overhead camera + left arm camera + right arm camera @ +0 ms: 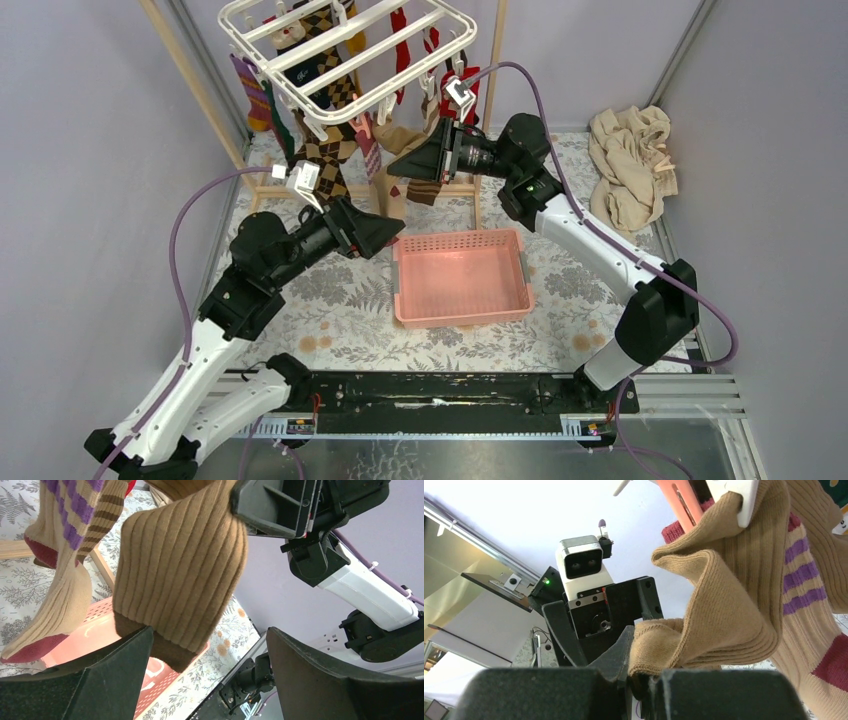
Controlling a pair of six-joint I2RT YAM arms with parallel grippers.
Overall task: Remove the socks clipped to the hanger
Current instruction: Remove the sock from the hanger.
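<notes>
Right fingers (549, 695) pinching tan ribbed sock (729, 610); left fingers (330, 680) spread around its brown toe. Sock top in white clip (744, 500). Hanger (390, 82): white barred rack, sock-laden, hung high behind pink basket (410, 315).

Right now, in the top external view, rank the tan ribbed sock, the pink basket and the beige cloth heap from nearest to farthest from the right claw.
1. Tan ribbed sock: pinched in the right claw itself.
2. Pink basket: centre of the view, nearer the arm bases than the claw.
3. Beige cloth heap: far right, by the wall.
</notes>
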